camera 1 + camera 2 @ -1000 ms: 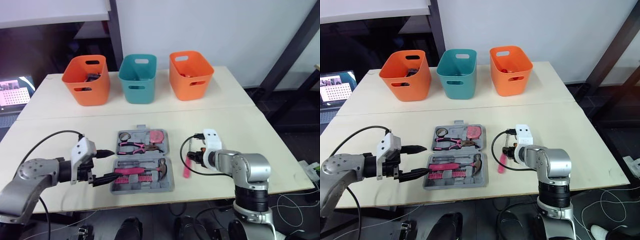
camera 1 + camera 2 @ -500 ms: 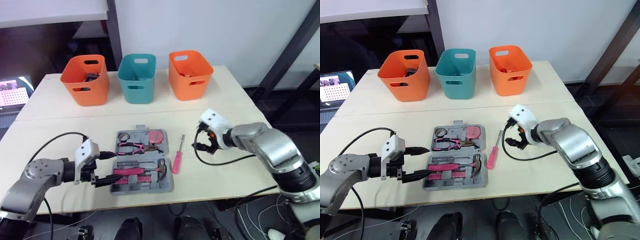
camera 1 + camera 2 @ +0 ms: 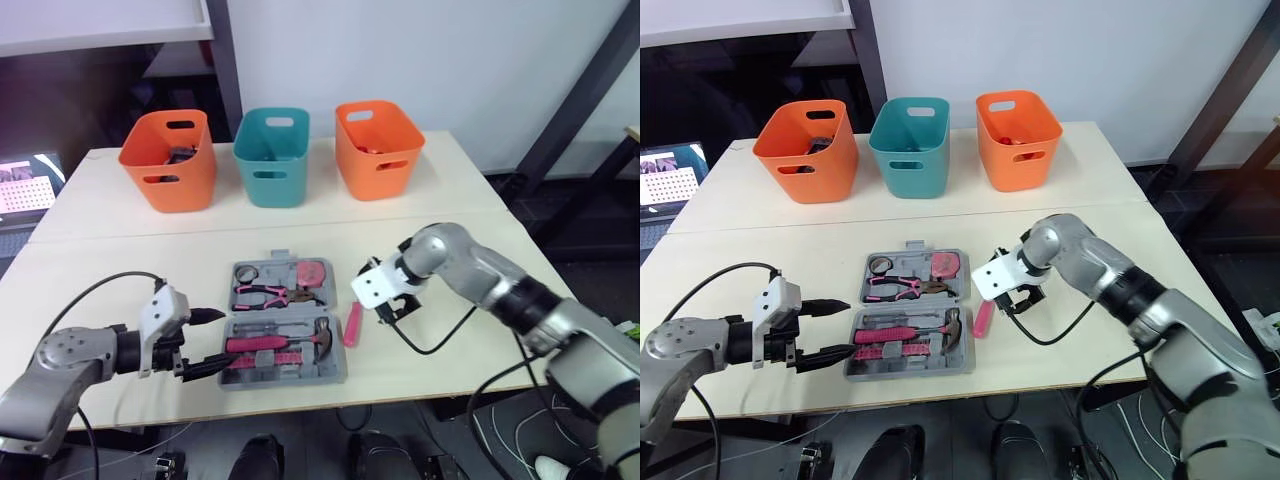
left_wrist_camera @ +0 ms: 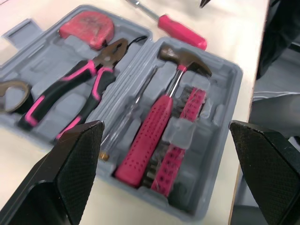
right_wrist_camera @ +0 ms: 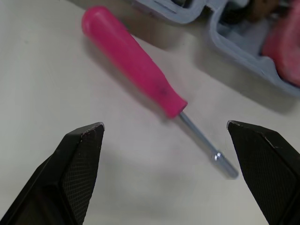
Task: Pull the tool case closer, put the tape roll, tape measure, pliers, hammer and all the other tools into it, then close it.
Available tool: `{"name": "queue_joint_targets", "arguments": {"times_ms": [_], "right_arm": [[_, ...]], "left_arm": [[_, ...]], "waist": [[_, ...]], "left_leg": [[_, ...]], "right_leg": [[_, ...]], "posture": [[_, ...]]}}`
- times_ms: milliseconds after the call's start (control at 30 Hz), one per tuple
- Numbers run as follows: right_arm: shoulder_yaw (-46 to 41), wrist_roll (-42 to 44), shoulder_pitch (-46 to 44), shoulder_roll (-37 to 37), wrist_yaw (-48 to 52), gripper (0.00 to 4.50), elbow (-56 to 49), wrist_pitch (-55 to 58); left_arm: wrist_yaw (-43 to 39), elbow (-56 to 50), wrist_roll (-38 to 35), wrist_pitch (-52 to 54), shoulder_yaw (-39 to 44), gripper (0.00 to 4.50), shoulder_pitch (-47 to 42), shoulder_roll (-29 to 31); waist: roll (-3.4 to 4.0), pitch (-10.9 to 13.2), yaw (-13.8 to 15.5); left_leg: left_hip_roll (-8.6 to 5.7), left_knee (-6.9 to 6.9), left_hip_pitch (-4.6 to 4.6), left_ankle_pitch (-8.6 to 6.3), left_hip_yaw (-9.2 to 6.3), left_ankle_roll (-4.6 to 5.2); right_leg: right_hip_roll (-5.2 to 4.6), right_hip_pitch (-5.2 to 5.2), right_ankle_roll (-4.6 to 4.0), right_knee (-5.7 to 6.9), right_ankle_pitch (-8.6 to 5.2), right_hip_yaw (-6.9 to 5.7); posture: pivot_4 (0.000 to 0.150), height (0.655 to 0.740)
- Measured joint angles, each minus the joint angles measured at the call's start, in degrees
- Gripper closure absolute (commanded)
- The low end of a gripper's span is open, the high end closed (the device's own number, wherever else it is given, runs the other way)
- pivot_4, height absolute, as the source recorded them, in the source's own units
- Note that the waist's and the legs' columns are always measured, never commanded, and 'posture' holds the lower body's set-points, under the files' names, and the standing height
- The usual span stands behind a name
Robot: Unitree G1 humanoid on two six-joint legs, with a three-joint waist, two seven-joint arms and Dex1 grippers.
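Note:
The grey tool case point(image 3: 336, 365) lies open near the table's front edge. It holds a tape roll point(image 4: 9, 91), pink-handled pliers point(image 4: 79, 93), a pink tape measure point(image 4: 86, 29), a hammer point(image 4: 159, 117) and a row of bits. A pink screwdriver point(image 3: 352, 323) lies on the table just right of the case. My right gripper point(image 5: 165, 124) hangs open right above the screwdriver point(image 5: 133, 68), a finger on each side, not touching. My left gripper point(image 3: 212, 340) is open at the case's left edge, facing the hammer half.
Three bins stand along the back of the table point(image 3: 120, 270): orange point(image 3: 168, 160), teal point(image 3: 272, 158), orange point(image 3: 378, 150). A lit screen point(image 3: 25, 185) sits off the left edge. Black cables trail from both wrists over the tabletop.
My right gripper left the screwdriver beside the case, swung off to the right, and has now come back down over it. The left gripper has barely moved.

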Motion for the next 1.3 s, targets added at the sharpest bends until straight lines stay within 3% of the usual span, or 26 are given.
{"name": "queue_joint_targets", "arguments": {"times_ms": [333,433,667,900,1000,1300], "right_arm": [[0.9,-8.7,-5.8,11.6,-0.5,0.05,24.0,-15.8],[1.0,-11.5,-7.3,13.9,-1.4,0.85,29.0,-20.0],[0.2,-14.4,-8.0,16.2,-1.8,4.03,34.6,-24.6],[-3.0,-13.7,-6.6,15.3,1.5,4.12,32.7,-21.7],[-5.2,-12.6,-4.1,12.1,5.2,4.12,27.1,-16.4],[-17.9,-6.0,17.7,-5.7,17.6,4.12,-13.5,17.3]], "left_arm": [[1.1,-1.1,0.1,0.0,2.1,0.0,2.2,0.2],[1.4,-1.3,0.2,0.0,2.2,0.0,2.5,0.1],[1.3,-1.6,0.3,0.0,1.8,0.0,2.2,0.1],[0.7,-0.4,1.0,0.0,-0.1,0.0,0.3,0.0],[0.6,-0.3,1.1,-0.1,-0.5,0.0,-0.5,-0.1],[-1.7,1.7,1.0,-1.4,-2.7,0.0,-2.8,-0.8]], "waist": [[0.0,0.0,-0.2],[-0.04,0.0,-0.2],[-0.1,-0.1,-1.5],[-0.08,0.0,-1.3],[-0.05,0.0,-0.7],[0.01,0.0,0.4]], "left_leg": [[0.0,-0.03,0.11,0.01,-0.01,-0.02],[0.01,-0.04,0.36,0.01,0.0,-0.02],[0.06,-0.05,1.06,0.03,0.04,-0.05],[0.06,-0.1,0.97,0.05,0.05,-0.08],[0.03,-0.09,0.8,0.04,0.08,-0.08],[0.04,-0.13,0.72,0.03,0.31,-0.09]], "right_leg": [[0.02,0.06,-0.01,0.07,0.01,0.02],[0.02,0.27,-0.04,0.07,0.0,0.03],[0.04,0.81,-0.23,0.14,-0.09,0.1],[0.08,0.64,-0.34,0.29,-0.02,0.18],[0.06,0.55,-0.13,0.21,0.04,0.22],[0.02,0.42,-0.22,0.09,-0.08,0.31]], "posture": [[0.15,0.74],[0.15,0.74],[0.15,0.74],[0.15,0.74],[0.15,0.74],[0.15,0.74]]}}
